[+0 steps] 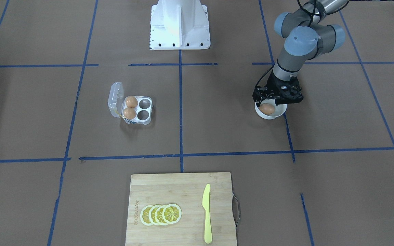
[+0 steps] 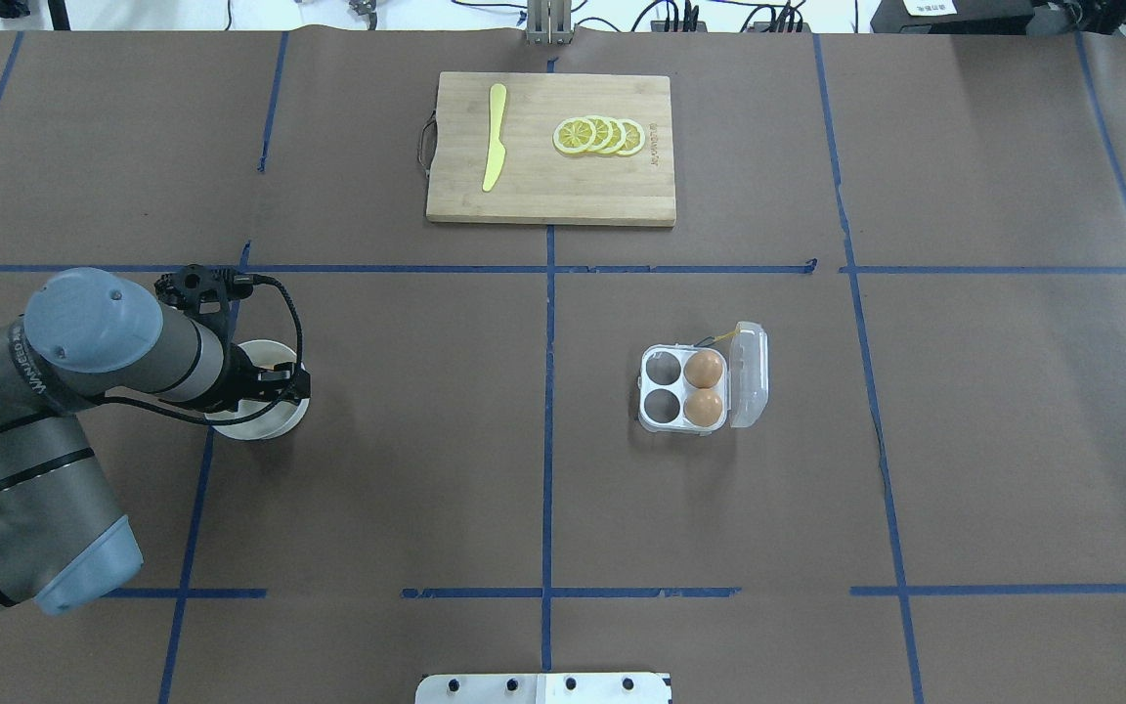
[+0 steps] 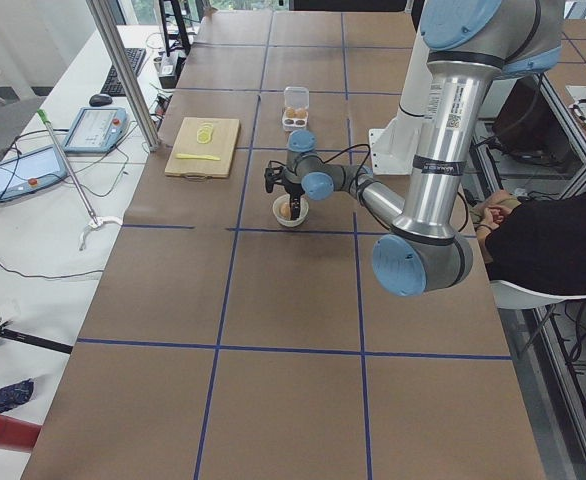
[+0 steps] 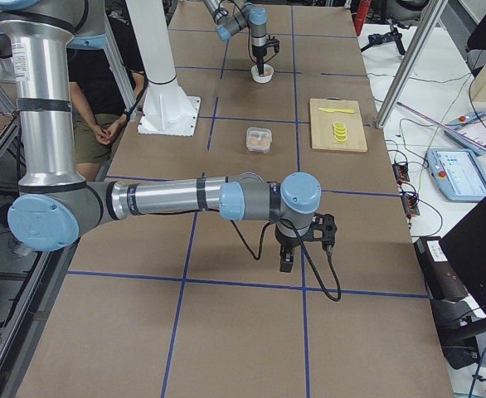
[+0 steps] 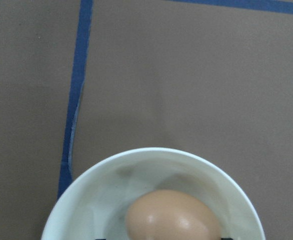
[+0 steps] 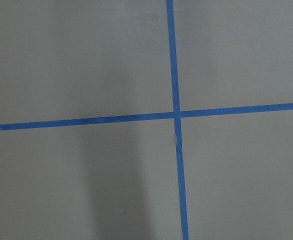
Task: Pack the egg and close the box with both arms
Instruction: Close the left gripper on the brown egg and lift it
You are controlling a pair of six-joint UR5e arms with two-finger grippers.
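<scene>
Lower left gripper (image 1: 275, 101) straight onto egg (image 5: 172, 215) lying crosswise in white bowl (image 5: 94, 200); jaws flank its ends, cannot tell whether pinching.

You had three eggs in view: one egg (image 1: 267, 109) in the single white bowl (image 1: 275, 115) and two eggs (image 1: 131, 101) in the one box (image 1: 144, 109), which had four cells, two of them filled. On the one cutting board (image 1: 169, 191) you had four lemon slices (image 1: 161, 214) and one yellow knife (image 1: 206, 213). You ran two arms, the left arm (image 1: 299, 41) and the right arm (image 4: 168, 199).
</scene>
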